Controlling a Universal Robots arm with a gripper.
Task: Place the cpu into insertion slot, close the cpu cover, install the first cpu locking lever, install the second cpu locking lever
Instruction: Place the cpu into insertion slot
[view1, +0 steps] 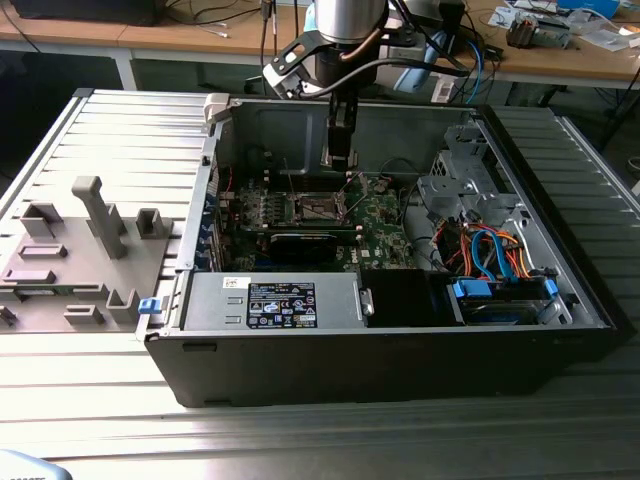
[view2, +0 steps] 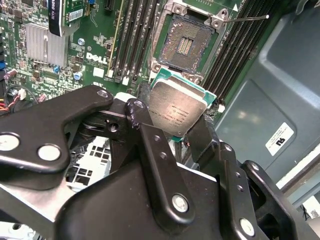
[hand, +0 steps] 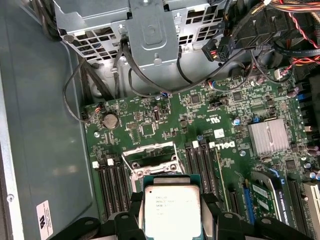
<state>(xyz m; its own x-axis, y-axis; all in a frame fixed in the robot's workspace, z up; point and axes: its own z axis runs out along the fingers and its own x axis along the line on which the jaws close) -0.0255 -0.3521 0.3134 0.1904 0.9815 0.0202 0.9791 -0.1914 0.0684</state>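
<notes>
My gripper (view2: 172, 120) is shut on the cpu (view2: 177, 106), a flat square chip with a dull silver top and a green rim, pinched by its edges between the black fingers (view2: 140, 112). In the first wrist view the cpu (hand: 171, 209) hangs in the gripper (hand: 171, 214) just short of the insertion slot (hand: 151, 161). The insertion slot (view2: 184, 44) lies uncovered, its dark contact field showing inside a silvery rim. A thin locking lever (view2: 248, 19) sticks out beside it. In the exterior view the gripper (view1: 339, 155) hangs inside the computer case above the slot (view1: 315, 207).
Long memory slots (view2: 132, 35) flank the socket on the green motherboard (hand: 150, 127). A finned heat sink (hand: 269, 139), a metal drive cage (hand: 145, 30) with cables, and the case wall (view2: 270, 85) are close by. A grey parts fixture (view1: 90, 240) stands at the exterior view's left.
</notes>
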